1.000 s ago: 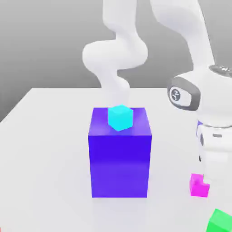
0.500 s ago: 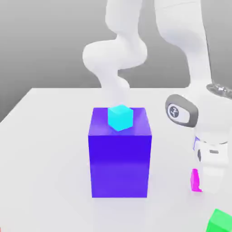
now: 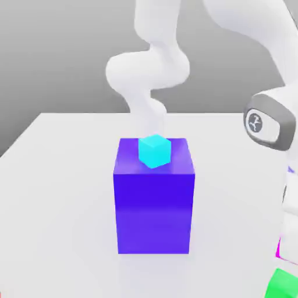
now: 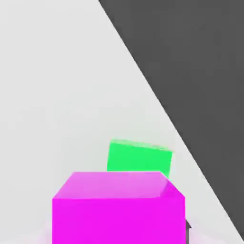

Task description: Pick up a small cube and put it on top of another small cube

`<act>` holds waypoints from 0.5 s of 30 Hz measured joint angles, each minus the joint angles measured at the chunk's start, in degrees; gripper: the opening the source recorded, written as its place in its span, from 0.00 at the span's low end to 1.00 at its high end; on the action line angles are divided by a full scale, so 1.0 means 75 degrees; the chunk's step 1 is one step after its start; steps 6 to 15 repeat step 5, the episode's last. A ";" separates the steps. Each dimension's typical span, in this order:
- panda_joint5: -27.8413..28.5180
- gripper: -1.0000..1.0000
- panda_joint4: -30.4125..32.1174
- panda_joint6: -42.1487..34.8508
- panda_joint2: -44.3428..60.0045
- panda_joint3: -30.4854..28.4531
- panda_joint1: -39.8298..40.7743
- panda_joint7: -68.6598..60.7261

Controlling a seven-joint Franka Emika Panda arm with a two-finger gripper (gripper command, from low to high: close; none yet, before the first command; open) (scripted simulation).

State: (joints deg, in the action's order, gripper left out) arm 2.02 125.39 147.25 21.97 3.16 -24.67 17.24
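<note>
The small magenta-pink cube (image 4: 119, 207) sits right under the hand camera, and my gripper (image 3: 286, 244) is shut on it. In the exterior view only a thin magenta sliver of the cube (image 3: 278, 248) peeks out beside the white hand at the right edge, low near the table. A small green cube (image 4: 139, 156) lies on the table just beyond it, also seen at the exterior view's lower right corner as the green cube (image 3: 283, 284). A small cyan cube (image 3: 155, 150) rests on top of the big blue-purple block (image 3: 154, 204).
The big blue-purple block stands in the middle of the white table (image 3: 58, 192). The arm's white links rise behind it and on the exterior view's right. In the hand view the table's edge (image 4: 162, 109) runs close past the green cube.
The gripper has gone from open to shut on the magenta cube. The hand and cube have shifted toward the exterior view's right edge, leaving most of the cube hidden there.
</note>
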 joint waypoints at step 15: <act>0.0037 1.00 -0.0053 0.0384 0.0438 -0.0045 -0.0030 0.0043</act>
